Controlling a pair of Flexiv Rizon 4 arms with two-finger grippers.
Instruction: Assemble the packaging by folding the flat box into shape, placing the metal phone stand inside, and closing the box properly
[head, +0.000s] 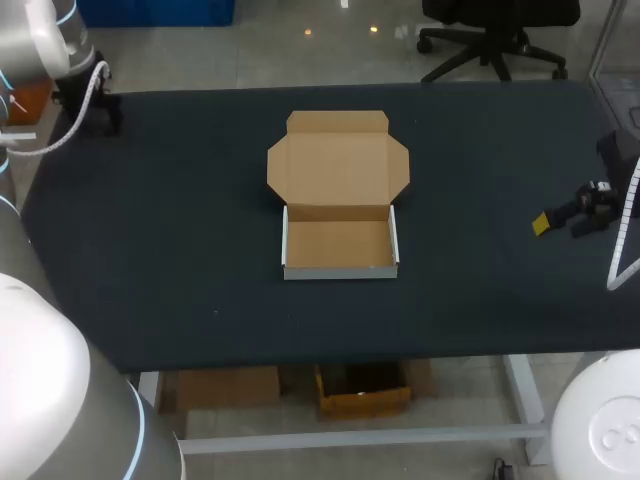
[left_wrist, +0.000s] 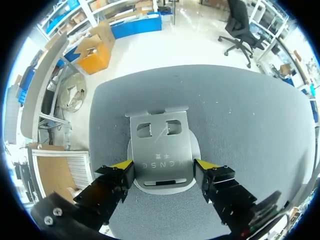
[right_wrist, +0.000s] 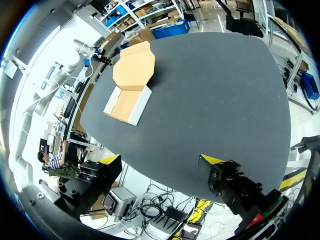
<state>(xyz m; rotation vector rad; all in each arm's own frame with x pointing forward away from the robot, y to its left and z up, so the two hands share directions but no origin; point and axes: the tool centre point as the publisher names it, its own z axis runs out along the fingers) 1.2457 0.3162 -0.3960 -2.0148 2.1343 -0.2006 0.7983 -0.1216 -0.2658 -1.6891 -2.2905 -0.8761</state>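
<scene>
Left gripper (left_wrist: 163, 165) is pinching your metal phone stand (left_wrist: 161, 145) from both sides | right gripper (right_wrist: 161, 160) is hanging wide apart, empty | box (head: 340, 243) is sitting lid-open mid-table

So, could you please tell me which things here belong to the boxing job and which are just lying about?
For the job:
- cardboard box, folded into shape, lid open
- metal phone stand, at the left gripper

Just there:
- dark table
- right gripper, open, holding nothing
</scene>
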